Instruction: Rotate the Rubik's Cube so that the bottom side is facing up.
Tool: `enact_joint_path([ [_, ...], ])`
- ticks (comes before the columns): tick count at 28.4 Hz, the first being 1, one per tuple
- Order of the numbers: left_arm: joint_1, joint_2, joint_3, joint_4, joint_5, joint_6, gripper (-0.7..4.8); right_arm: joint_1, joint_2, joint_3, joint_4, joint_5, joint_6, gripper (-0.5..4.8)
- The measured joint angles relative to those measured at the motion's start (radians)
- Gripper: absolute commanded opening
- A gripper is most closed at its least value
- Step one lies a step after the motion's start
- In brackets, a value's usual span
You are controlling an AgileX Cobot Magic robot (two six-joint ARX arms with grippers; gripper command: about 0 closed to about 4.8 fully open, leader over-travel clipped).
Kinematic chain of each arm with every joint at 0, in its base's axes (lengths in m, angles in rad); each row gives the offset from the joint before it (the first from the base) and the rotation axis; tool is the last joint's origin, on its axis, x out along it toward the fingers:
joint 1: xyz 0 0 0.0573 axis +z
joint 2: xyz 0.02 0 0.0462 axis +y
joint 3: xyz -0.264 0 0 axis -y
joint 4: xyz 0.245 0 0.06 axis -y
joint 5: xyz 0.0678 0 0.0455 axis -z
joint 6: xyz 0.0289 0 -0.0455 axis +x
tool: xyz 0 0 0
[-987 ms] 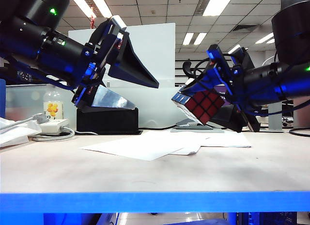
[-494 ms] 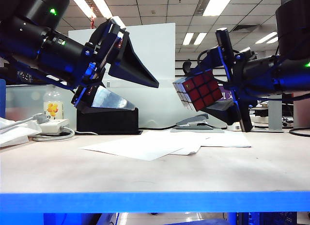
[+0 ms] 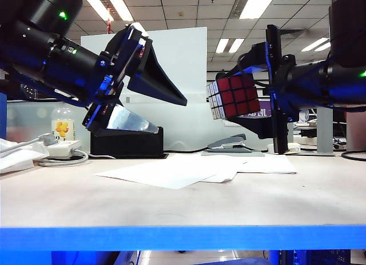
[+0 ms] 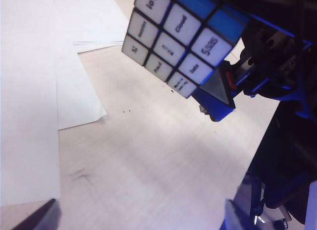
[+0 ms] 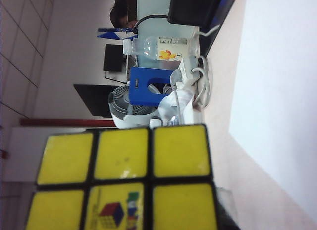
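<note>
We hold Rubik's Cube [image 3: 234,96] mid-air in right hand [image 3: 251,99], clamped between fingers, well above tabletop [image 3: 183,196], red face toward camera, so wrist roll can flip it clear of papers [image 3: 171,172]. Left hand [image 3: 157,99] hovers opposite, spread wide, empty, likely ready to receive. Flip looks partway done.

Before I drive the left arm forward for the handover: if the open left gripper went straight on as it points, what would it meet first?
Probably the Rubik's Cube, held in the air by the right gripper. The left gripper points towards it across a free gap, though depth is uncertain.
</note>
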Motion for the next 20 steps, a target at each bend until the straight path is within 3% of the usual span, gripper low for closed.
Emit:
enact_joint_path([
  [6, 0.000, 0.000, 0.000, -0.008, 0.000, 0.000, 4.35, 0.000, 0.002, 0.000, 0.035, -0.004, 0.138, 1.85],
  [16, 0.000, 0.000, 0.000, -0.031, 0.000, 0.000, 4.35, 0.000, 0.002, 0.000, 0.165, 0.001, 0.468, 1.85],
  [20, 0.000, 0.000, 0.000, -0.038, 0.000, 0.000, 4.35, 0.000, 0.001, 0.000, 0.191, 0.003, 0.534, 1.85],
])
